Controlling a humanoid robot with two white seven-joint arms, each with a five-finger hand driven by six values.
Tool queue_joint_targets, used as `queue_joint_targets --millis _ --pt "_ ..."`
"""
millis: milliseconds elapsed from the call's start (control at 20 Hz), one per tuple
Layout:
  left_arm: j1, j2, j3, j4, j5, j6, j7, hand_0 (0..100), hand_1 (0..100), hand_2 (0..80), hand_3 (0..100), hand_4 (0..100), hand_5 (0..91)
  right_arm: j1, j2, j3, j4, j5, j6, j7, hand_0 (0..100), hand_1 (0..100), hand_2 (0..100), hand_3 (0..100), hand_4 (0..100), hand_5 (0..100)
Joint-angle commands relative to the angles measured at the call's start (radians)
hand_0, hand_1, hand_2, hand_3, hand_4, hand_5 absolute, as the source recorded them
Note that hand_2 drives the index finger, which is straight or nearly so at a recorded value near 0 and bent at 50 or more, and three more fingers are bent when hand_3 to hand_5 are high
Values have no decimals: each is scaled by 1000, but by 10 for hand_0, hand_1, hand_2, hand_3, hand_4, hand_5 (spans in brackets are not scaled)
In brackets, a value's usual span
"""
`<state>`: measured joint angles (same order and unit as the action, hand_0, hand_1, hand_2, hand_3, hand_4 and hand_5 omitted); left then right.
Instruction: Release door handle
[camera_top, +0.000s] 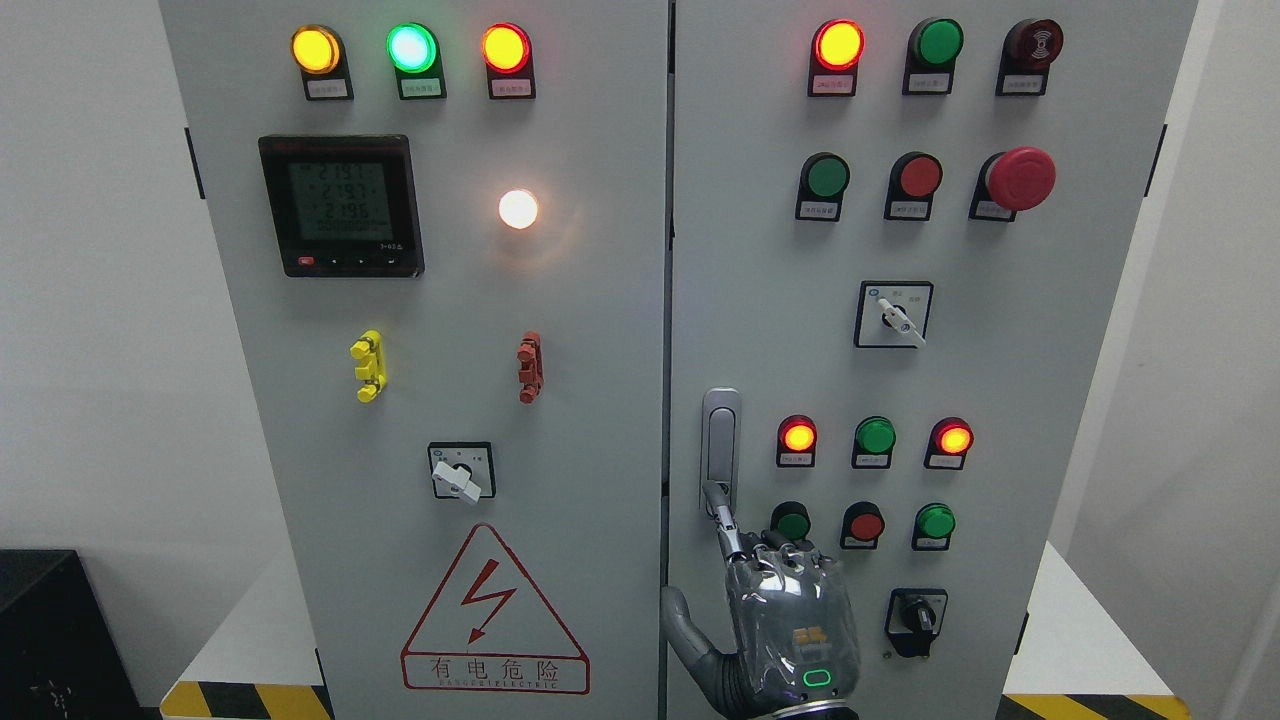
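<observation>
A silver door handle stands upright on the left edge of the right cabinet door. My right hand rises from the bottom edge just below it, its back toward the camera. Its index finger is stretched up and touches the lower end of the handle. The other fingers are curled at the knuckles and the thumb sticks out to the left. Nothing is wrapped around the handle. The left arm does not show.
Lit and unlit push buttons sit right of the handle, with a black rotary switch beside my hand. The left door carries a meter, lamps and a warning triangle. Both doors look closed at the centre seam.
</observation>
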<state>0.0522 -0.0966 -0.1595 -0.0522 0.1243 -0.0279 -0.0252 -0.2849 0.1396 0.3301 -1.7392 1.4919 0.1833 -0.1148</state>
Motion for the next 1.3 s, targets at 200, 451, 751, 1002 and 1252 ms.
queue_joint_targets --millis 200,451,751,1002,1252 --pt "0 0 0 0 0 -1 1 0 0 45 98 1 0 0 0 0 17 -6 10 12 390 261 0 776 733 721" --pt "0 0 0 0 0 0 -1 0 0 46 97 0 0 1 0 1 15 -9 10 12 391 261 0 777 734 722" --pt "0 0 0 0 0 0 -1 0 0 45 97 1 0 1 2 4 15 -10 10 20 391 261 0 778 733 722" --pt "0 0 0 0 0 0 -1 0 0 44 98 0 0 9 2 6 15 -12 10 24 395 257 0 781 734 721" --pt "0 0 0 0 0 0 -1 0 0 45 98 0 0 12 2 3 17 -13 10 24 396 256 0 783 734 721"
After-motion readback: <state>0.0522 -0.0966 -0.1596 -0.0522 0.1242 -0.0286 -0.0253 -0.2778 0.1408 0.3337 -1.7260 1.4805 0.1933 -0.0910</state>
